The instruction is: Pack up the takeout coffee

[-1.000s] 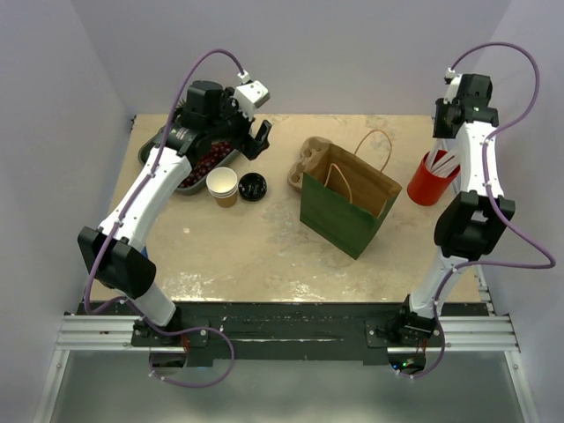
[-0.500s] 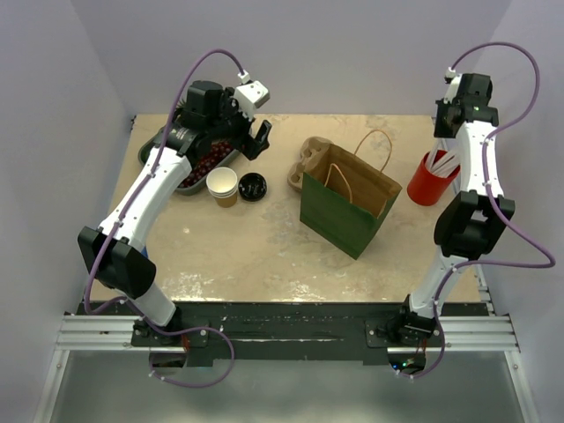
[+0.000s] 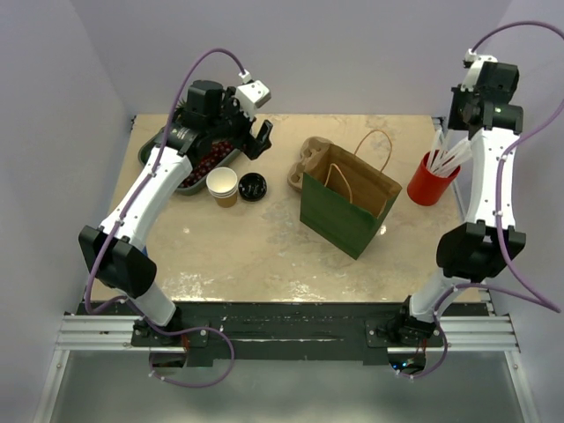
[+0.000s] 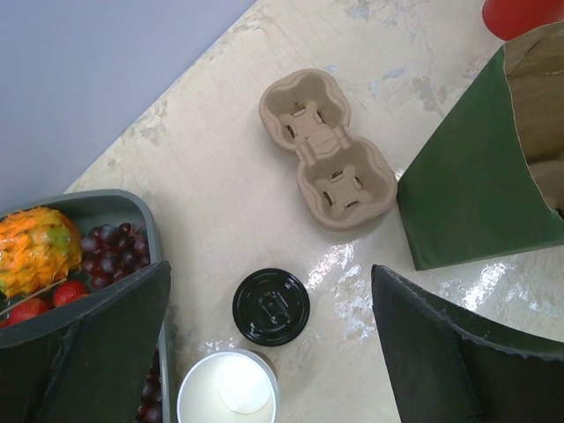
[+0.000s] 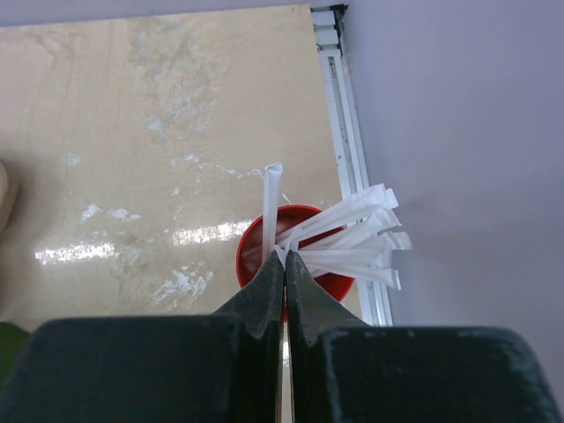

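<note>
paper cup [image 4: 227,397] w/ black lid [image 4: 270,307] off beside it sits left of green bag [image 3: 339,211], under wide-open L gripper [image 4: 270,273]; prob light, thin-walled, crushable, so grab gently mid-wall; R gripper [image 5: 284,264] closed, apparently pinching a straw [image 5: 272,189].

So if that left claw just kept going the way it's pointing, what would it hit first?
Probably the black lid, lying on the table midway between the open fingers of the left gripper. The taller paper cup beside it might be touched first; depth is unclear.
</note>
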